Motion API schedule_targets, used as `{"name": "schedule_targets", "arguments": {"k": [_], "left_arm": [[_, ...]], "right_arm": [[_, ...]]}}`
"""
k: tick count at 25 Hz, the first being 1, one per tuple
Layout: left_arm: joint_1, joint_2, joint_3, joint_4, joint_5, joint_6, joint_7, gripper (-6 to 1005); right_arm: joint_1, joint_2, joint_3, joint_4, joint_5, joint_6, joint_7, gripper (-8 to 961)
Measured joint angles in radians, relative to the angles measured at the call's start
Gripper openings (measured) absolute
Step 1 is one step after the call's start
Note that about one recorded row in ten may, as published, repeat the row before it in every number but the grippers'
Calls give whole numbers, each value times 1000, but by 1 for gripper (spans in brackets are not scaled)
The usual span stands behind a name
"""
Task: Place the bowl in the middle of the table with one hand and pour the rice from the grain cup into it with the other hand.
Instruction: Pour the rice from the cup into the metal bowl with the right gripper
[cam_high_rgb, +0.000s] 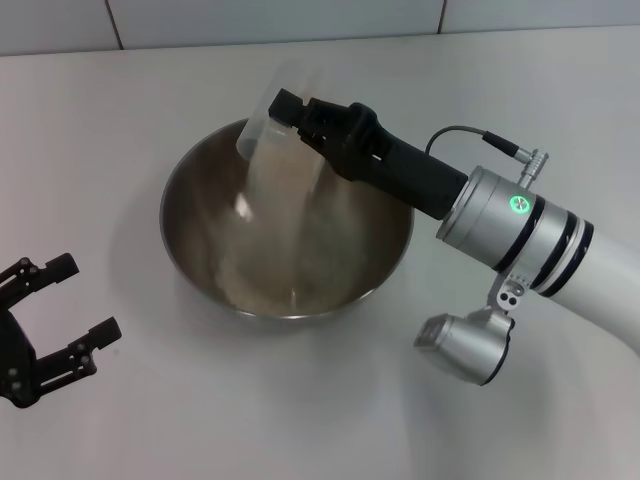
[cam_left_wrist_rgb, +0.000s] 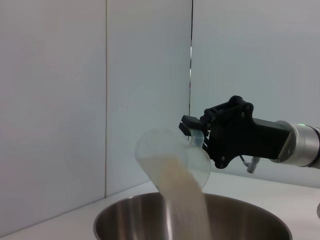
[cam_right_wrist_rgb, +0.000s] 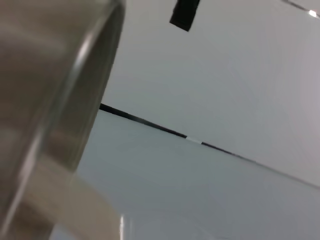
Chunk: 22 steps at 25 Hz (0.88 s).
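**Steel bowl takes a stream of rice from a tilted cup**

Stainless steel fills the middle of the white counter (cam_high_rgb: 120, 420): the bowl (cam_high_rgb: 200, 250) sits directly below the right claw (cam_high_rgb: 300, 120), which reaches in from the right and is clamped on the grain cup (cam_high_rgb: 262, 125). The cup is tipped steeply, mouth down over the far rim of the bowl, and its clear wall is hard to separate from the pale counter behind it. Rice (cam_high_rgb: 280, 200) falls from it in a blurred off-white stream and gathers as a low heap on the bowl's floor; single grains cannot be made out.

From the left wrist view the same right claw (cam_left_wrist_rgb: 192, 132) shows side-on, gripping the cup (cam_left_wrist_rgb: 170, 157) above the bowl (cam_left_wrist_rgb: 240, 220), whose near edge is cut off by the frame. The rice (cam_left_wrist_rgb: 187, 200) drops as a smeared column.

The right wrist view shows only a close curved stretch of the bowl's wall and a dark seam in the panelling beyond; the claw's own fingers are out of sight there.

Well off to the near left of the bowl, the left claw (cam_high_rgb: 60, 310) hovers with its fingers spread wide, gripping nothing, partly cut off at the frame edge.
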Motion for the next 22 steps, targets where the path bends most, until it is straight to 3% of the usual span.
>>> {"name": "schedule_targets", "arguments": {"k": [22], "left_arm": [[5,-1,-3,0,3,0,0,826]], "right_arm": [[3,0,-5,-51,-66,-15,-232,6]]}}
